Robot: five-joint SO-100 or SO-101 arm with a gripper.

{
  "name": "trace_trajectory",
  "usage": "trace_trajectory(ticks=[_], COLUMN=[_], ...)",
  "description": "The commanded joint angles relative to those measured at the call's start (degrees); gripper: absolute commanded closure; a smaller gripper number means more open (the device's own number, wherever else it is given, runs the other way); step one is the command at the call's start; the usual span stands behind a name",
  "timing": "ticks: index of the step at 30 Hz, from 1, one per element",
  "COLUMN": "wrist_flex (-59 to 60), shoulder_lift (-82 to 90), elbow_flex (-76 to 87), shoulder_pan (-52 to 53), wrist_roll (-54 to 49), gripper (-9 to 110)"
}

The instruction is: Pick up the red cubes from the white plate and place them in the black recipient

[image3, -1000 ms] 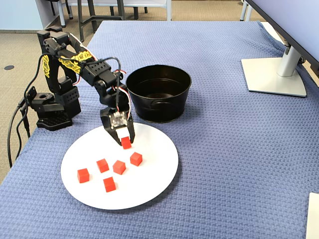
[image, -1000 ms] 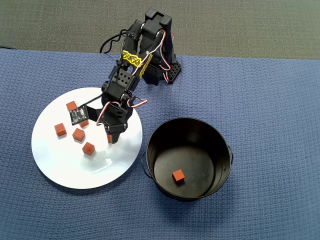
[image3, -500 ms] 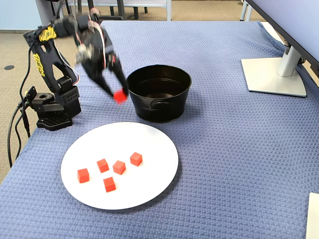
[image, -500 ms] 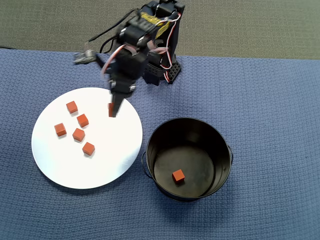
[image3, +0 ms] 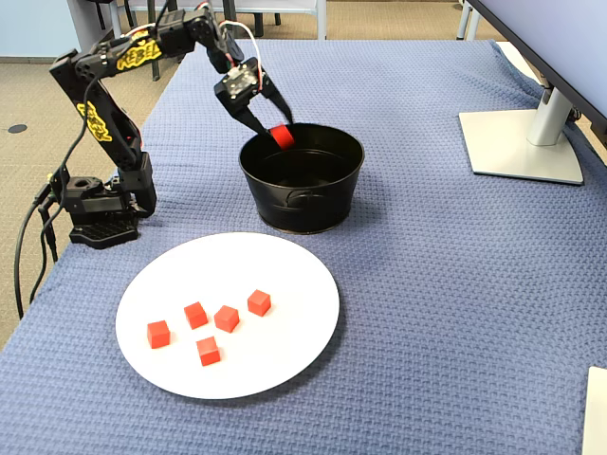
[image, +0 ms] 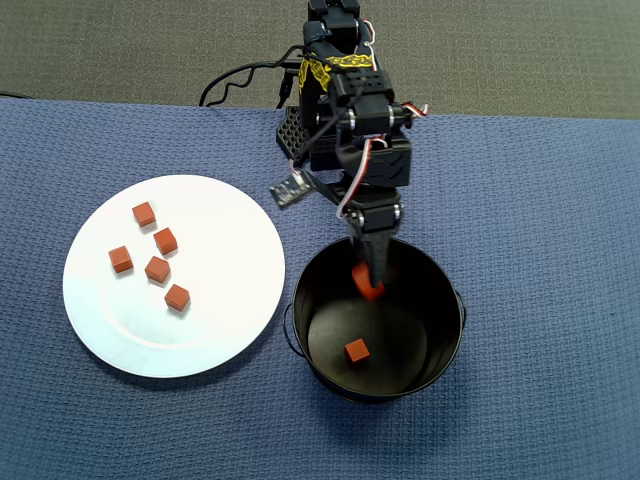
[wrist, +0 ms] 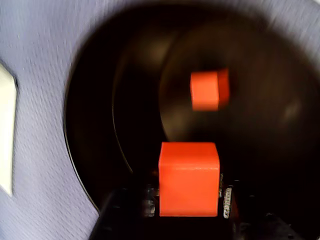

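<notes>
Plate: white plate [image3: 285, 365] nearest in the fixed view, five red cubes [image3: 227, 318] on it, waiting.
Pot: black pot [image3: 302, 211] just beyond; one cube [image: 356, 351] lies on its bottom.
Gripper: gripper [image3: 277, 135] clenched on a cube [wrist: 188, 178], held above the pot's far rim.
Advice: carry it further over the opening — then release, low, so it doesn't bounce out.

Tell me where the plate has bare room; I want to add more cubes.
The white plate is bare on its whole pot-side half and along its lower rim in the overhead view. The five red cubes crowd the upper part of the far half.
</notes>
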Motion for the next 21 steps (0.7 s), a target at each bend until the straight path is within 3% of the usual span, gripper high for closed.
trace_trajectory(ticks=[1, 5, 9, 13, 21], wrist_flex=[1.76, 5.54, 9.23, -0.09, -13.80], shoulder_lift=[3.08, 4.48, 3.78, 1.58, -2.64], elbow_flex=[-3.60, -7.21, -6.33, -0.26, 9.58], shoulder_pan=[4.31, 20.13, 34.98, 47.29, 59.85], wrist_roll=[-7.65, -19.51, -38.32, -58.18, -73.92], gripper=[60, 66, 73, 73, 73])
